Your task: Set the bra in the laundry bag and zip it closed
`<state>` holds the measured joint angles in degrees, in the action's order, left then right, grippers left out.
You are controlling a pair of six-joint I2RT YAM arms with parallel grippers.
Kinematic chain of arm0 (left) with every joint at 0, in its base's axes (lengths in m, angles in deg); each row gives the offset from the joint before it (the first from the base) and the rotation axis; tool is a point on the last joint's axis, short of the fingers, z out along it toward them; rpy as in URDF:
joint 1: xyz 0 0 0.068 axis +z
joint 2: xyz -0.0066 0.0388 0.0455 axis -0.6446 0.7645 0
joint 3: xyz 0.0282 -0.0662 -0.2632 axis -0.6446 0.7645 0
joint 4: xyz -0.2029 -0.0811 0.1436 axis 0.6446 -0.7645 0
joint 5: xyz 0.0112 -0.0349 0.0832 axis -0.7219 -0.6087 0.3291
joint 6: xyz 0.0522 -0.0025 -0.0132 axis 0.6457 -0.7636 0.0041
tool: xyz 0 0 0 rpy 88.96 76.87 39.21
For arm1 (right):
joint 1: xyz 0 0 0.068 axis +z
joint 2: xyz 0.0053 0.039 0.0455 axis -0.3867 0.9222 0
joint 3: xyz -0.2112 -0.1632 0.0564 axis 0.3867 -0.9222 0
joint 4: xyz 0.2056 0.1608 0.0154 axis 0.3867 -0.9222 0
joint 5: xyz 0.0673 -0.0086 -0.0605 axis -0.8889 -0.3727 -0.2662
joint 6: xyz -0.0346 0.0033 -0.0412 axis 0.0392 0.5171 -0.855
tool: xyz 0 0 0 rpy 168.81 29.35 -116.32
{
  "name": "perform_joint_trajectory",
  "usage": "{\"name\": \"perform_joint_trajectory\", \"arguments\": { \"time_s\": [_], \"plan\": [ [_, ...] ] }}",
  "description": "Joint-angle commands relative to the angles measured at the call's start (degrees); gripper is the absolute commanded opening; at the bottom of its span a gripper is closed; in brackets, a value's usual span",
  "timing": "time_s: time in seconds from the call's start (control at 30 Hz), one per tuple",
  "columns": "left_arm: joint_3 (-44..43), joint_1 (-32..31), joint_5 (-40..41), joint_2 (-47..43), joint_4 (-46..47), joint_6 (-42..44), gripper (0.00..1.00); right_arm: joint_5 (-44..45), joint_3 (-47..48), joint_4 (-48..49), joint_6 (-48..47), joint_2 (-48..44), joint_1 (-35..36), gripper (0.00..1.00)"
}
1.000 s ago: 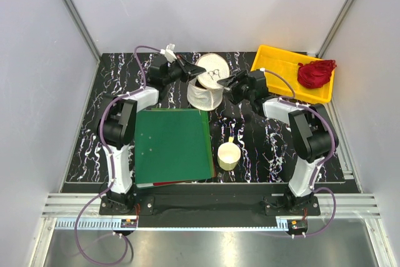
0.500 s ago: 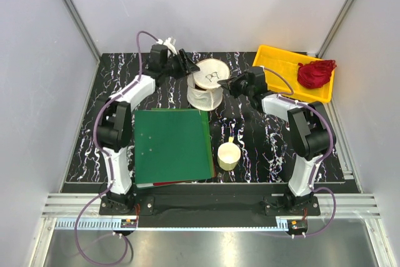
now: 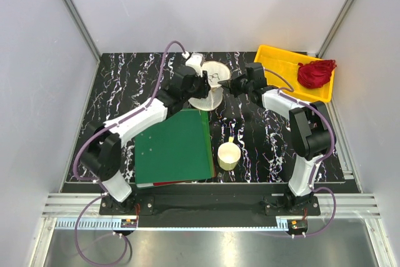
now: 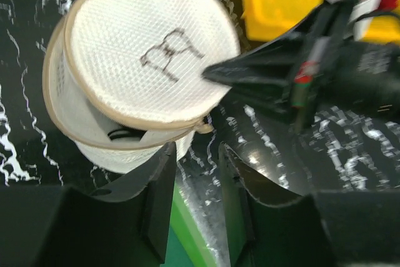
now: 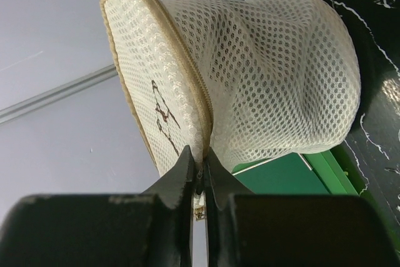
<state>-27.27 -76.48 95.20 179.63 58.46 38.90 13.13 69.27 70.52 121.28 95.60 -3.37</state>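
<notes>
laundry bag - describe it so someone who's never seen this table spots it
On the black marbled table, look at the far middle, just beyond the green folder and left of the yellow tray. The laundry bag is the white mesh drum with a dark sketch on its round lid, unlike the smaller, solid cream cup nearer the front.
</notes>
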Motion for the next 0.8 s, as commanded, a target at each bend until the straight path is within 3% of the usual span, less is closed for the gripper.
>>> {"name": "perform_joint_trajectory", "arguments": {
  "time_s": [0.0,0.13,0.5,0.77],
  "plan": [
    [1.9,0.8,-0.4,2.7,6.6,0.9,0.42,2.0,2.0,-2.1,2.5,-2.4,-0.2,0.07],
    [3.5,-0.7,0.9,3.5,11.3,0.1,0.48,2.7,1.2,-2.2,3.2,-2.9,-0.1,0.08],
    [2.0,-2.9,4.3,8.0,14.0,-5.1,0.51,2.4,0.8,-2.0,5.4,-2.4,-0.1,0.08],
    [-5.3,-3.1,9.1,13.3,7.7,-10.0,0.39,2.9,-0.2,-1.3,6.4,-2.7,-0.1,0.06]
  ]
}}
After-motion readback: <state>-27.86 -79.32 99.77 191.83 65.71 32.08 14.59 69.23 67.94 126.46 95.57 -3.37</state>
